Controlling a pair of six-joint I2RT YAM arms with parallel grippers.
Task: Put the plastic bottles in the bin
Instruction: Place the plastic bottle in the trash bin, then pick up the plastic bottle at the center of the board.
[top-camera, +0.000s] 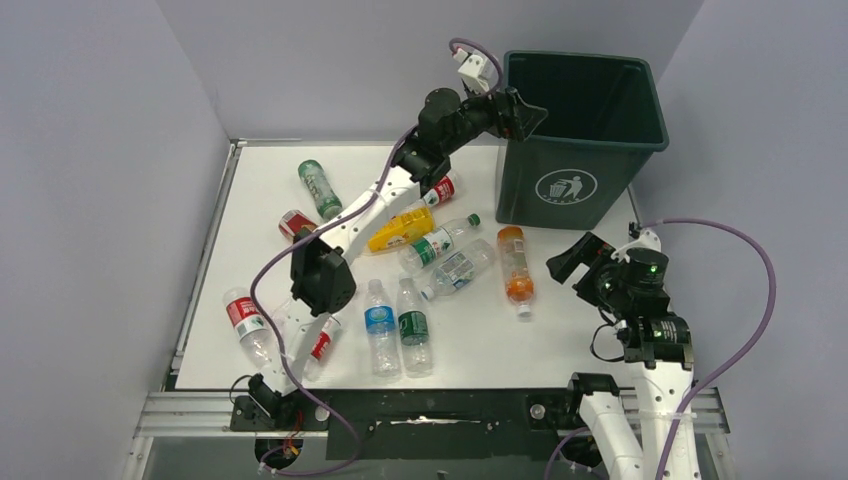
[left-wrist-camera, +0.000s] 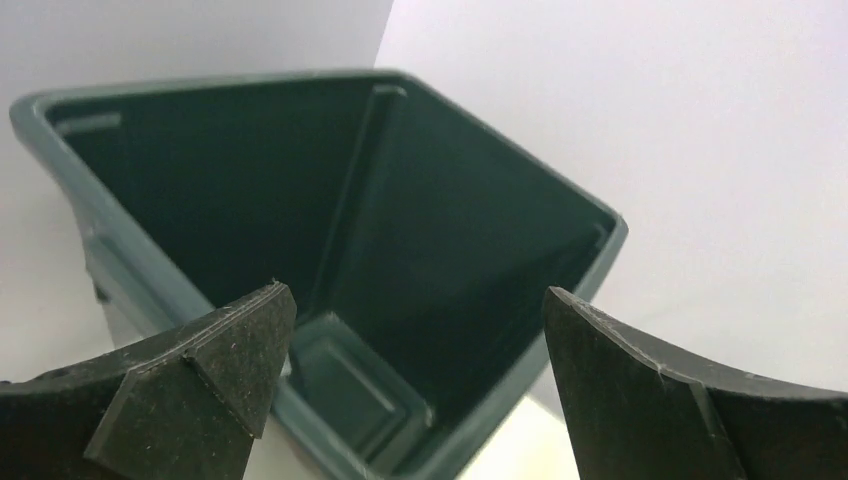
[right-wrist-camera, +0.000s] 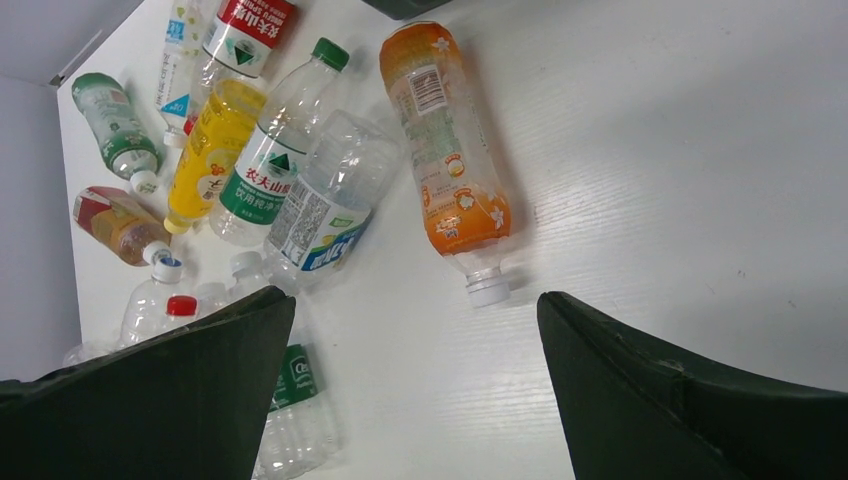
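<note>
Plastic bottles (top-camera: 515, 262): about eleven lie on the bench (top-camera: 560, 330), beside the bin (top-camera: 560, 190); none shows inside it.
Left tool (top-camera: 522, 112): fingers apart, empty, at the bin's rim.
Right tool (top-camera: 568, 262): fingers apart, empty, above the bench.
Task judged mostly undone.

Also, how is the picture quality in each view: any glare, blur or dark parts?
Top external: even light, soft shadows, everything sharp; only the inside of the bin is dark. Left wrist: the wall behind the bin is almost washed out, and the bin's inside is dim. Right wrist: the labels are sharp, the orange bottle casts a soft shadow, and the clear bottles show faint glints.
</note>
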